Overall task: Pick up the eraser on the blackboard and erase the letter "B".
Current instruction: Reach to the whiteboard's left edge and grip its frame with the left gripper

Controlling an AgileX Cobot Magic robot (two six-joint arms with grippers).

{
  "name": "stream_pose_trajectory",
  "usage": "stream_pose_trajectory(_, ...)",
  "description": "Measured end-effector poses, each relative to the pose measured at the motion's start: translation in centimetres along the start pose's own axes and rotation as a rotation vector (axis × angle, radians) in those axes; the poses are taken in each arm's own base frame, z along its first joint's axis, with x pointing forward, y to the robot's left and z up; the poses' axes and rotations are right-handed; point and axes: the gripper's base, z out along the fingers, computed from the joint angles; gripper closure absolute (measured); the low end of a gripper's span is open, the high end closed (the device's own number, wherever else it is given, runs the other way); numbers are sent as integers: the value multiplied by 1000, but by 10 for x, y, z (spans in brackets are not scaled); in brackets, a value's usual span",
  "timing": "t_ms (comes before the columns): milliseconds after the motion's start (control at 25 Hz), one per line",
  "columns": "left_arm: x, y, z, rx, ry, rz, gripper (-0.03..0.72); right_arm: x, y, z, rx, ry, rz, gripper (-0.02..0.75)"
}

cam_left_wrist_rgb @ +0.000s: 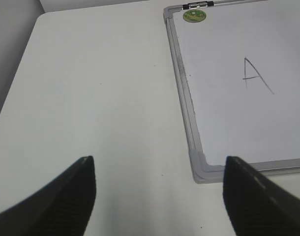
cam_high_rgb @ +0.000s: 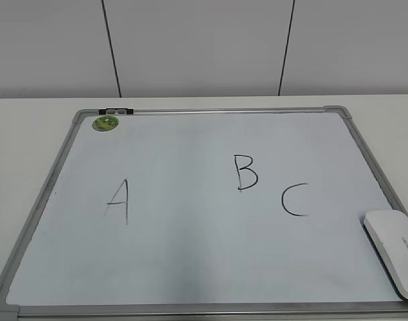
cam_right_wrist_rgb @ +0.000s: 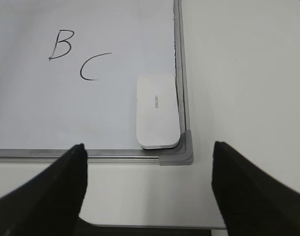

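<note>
Eraser (cam_right_wrist_rgb: 157,110) is seen untouched at the lower right of the board (cam_high_rgb: 190,267), tight against its frame, while the right hand (cam_right_wrist_rgb: 147,189) is held apart, so the "C" (cam_right_wrist_rgb: 93,67) beside the "B" (cam_right_wrist_rgb: 60,44) could be smudged by a wide wipe.

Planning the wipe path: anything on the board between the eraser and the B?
Only the letter C sits between the eraser and the B; the rest of that stretch of board is bare. Clearest in the right wrist view.
</note>
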Motion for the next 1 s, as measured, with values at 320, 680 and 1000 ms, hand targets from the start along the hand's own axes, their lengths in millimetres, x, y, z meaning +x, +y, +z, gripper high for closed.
stream_pose_trajectory(320, 0, 0, 0, 0, 0, 0, 97, 0, 0, 0, 0, 0, 0, 151)
stream_pose_trajectory(680, 0, 0, 0, 0, 2, 0, 97, 0, 0, 0, 0, 0, 0, 151)
stream_pose_trajectory(1000, -30, 1, 10, 7, 59, -2, 97, 0, 0, 0, 0, 0, 0, 151)
